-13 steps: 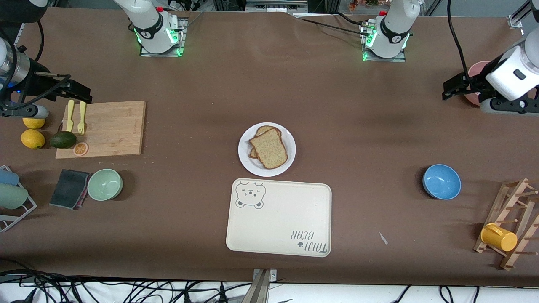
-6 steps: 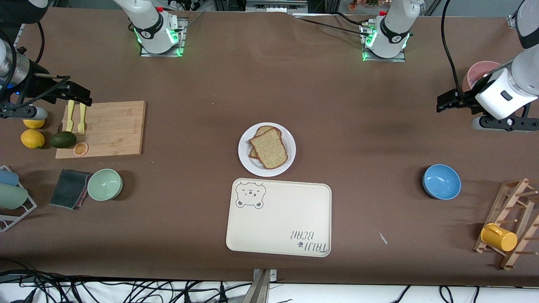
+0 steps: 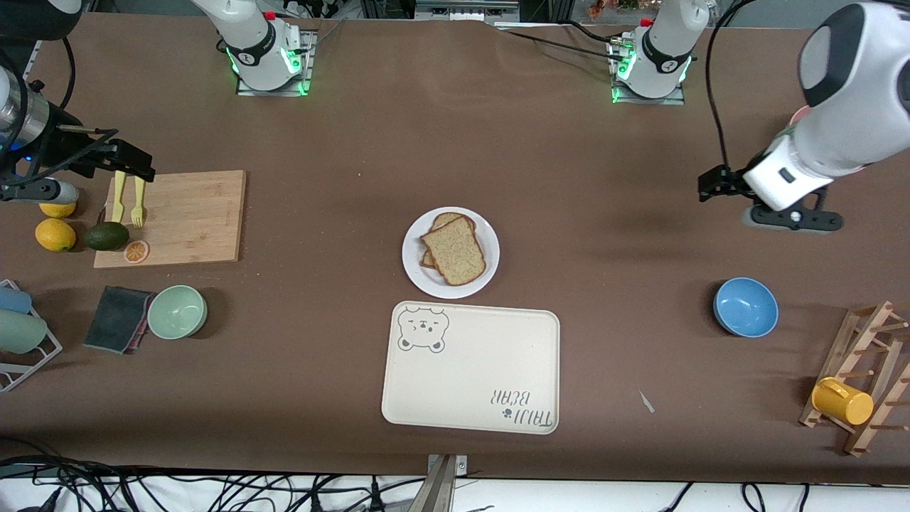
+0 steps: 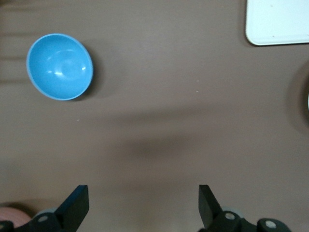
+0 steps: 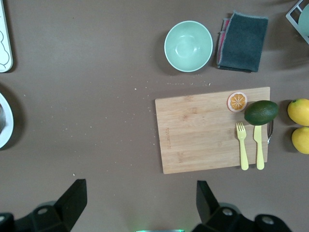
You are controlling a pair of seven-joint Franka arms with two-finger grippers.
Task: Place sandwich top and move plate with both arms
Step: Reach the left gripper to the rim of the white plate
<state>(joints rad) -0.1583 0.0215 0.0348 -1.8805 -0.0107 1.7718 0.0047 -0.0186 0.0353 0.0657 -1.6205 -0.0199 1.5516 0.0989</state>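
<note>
Speckled tan sandwich top point(image 3: 455, 250) already sits on the lower slice on the white plate point(image 3: 416, 270), just above the tray point(image 3: 469, 370), while left gripper point(image 3: 711, 186) and right gripper point(image 3: 131, 162), both spread empty, hang wide, presumably before flanking it

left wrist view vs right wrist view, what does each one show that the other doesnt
Only the left wrist view shows the blue bowl and the open left gripper.

Only the right wrist view shows the cutting board, green bowl, dark cloth, avocado, lemons and the open right gripper.

Both catch an edge of the tray and the brown table.
</note>
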